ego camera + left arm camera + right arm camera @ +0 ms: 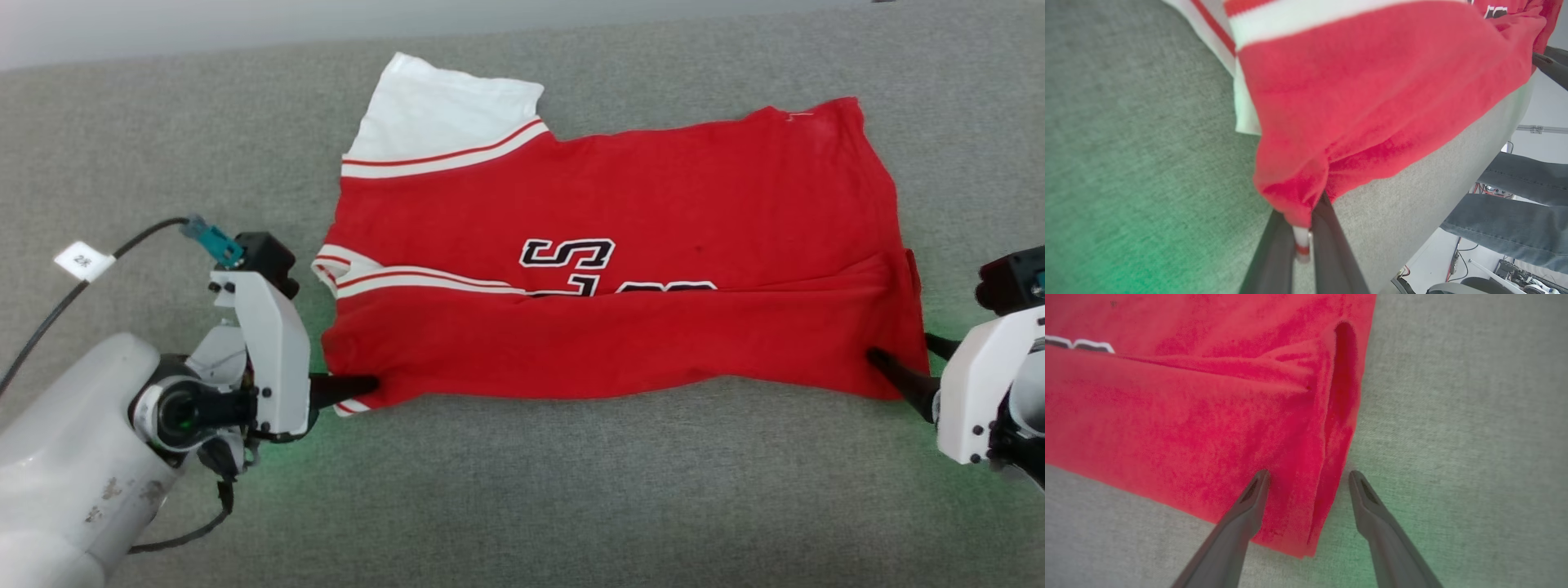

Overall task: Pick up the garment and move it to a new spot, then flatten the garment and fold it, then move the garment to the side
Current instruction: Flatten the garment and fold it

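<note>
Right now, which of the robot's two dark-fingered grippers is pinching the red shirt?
The left gripper: its dark fingers are shut on the striped-trim corner of the soft red-and-white cloth garment. The right gripper has its fingers open, straddling the other corner.

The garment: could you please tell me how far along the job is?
Done: the garment lies spread out, its near strip folded over the lettering. In hand: the left gripper is shut on the near left corner; the right gripper stands open astride the near right corner. Left: finishing the fold and moving it aside.
</note>
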